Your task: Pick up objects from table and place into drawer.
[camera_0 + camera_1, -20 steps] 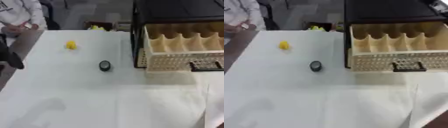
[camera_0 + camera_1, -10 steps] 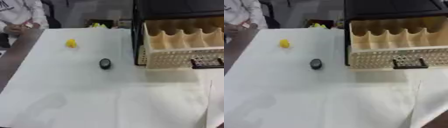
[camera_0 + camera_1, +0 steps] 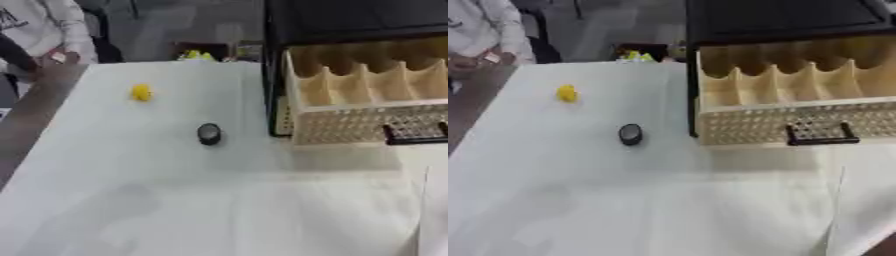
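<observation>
White table (image 3: 667, 200) fills most of both views. Black cabinet (image 3: 780, 20) at far right, cream drawer (image 3: 789, 107) pulled out, perforated front, black handle (image 3: 822, 136); scalloped dividers form compartments, contents cannot tell. Dark round object (image 3: 630, 134) on table just left of drawer. Small yellow object (image 3: 567, 93) farther left, well apart. Right eye view shows whole handle; left eye cuts it. Only a dark tip of left hand in view, at left eye's upper left edge, so fingers cannot be told
</observation>
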You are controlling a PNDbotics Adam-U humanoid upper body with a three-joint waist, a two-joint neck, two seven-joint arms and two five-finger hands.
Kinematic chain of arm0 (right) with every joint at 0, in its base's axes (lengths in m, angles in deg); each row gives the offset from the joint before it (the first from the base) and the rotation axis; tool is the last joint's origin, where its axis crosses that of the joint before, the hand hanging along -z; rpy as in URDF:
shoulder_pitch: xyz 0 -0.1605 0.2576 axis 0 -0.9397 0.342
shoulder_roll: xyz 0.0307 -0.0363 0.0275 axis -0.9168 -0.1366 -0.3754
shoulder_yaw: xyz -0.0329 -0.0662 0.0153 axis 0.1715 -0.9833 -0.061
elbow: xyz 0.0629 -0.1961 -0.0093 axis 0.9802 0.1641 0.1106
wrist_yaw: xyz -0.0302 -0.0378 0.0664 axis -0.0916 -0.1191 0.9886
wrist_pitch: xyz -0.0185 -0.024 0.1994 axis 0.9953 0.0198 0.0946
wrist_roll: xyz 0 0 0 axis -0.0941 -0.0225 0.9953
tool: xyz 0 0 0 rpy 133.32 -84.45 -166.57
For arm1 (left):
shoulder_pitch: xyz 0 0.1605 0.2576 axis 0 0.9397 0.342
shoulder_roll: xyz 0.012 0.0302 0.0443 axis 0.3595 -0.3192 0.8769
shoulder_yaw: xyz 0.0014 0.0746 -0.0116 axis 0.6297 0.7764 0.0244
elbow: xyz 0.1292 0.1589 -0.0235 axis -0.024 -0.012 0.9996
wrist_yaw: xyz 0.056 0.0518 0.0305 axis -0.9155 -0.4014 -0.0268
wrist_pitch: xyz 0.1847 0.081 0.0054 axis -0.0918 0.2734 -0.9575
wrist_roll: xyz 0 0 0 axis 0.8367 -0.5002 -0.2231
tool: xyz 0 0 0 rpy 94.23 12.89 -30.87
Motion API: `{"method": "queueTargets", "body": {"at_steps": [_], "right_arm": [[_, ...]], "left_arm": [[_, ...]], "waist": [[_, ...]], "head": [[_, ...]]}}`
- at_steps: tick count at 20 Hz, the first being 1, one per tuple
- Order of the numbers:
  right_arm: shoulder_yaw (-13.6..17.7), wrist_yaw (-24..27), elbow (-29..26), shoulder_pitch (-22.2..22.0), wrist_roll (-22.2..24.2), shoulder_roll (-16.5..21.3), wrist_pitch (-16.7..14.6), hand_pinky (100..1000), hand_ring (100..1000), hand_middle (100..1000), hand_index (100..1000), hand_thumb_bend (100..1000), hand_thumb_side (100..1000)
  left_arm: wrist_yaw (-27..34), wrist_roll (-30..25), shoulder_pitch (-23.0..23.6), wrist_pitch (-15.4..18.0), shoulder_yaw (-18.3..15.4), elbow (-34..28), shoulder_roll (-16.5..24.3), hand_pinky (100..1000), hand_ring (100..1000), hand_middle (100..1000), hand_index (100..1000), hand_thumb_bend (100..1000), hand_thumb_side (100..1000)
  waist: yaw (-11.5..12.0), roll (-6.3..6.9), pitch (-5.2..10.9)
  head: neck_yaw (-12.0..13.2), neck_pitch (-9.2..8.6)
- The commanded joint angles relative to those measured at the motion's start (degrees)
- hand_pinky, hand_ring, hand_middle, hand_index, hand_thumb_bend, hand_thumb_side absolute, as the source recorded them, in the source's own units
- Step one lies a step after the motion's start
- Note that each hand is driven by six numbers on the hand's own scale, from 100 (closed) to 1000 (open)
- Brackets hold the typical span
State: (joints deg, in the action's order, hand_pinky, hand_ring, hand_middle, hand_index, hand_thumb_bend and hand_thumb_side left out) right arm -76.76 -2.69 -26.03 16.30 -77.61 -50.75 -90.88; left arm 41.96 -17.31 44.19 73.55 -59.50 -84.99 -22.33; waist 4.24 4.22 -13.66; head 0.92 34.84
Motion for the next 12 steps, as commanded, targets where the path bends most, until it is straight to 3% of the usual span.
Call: {"method": "queueTargets", "body": {"at_steps": [1,9,12], "right_arm": [[0.3,-0.3,-0.9,1.2,0.2,0.5,-0.2,250,507,500,764,1000,714],[0.2,-0.1,-0.9,1.6,0.6,0.0,-0.4,252,506,498,760,1000,723],[0.1,0.1,-0.9,1.9,0.7,-0.2,-0.5,254,507,499,760,1000,729]], "left_arm": [[-2.0,-14.3,-3.0,12.4,1.2,1.5,3.1,633,706,777,970,100,436],[-3.2,-18.5,-10.6,12.4,4.3,7.9,2.5,617,693,766,976,100,392],[-2.9,-20.3,-13.0,12.4,5.3,10.7,1.4,612,688,770,975,100,305]], "waist": [[-0.1,0.06,0.65],[-0.7,0.51,0.22],[-0.9,0.64,0.10]], "head": [[0.3,-0.94],[1.1,-1.99],[1.3,-2.39]]}}
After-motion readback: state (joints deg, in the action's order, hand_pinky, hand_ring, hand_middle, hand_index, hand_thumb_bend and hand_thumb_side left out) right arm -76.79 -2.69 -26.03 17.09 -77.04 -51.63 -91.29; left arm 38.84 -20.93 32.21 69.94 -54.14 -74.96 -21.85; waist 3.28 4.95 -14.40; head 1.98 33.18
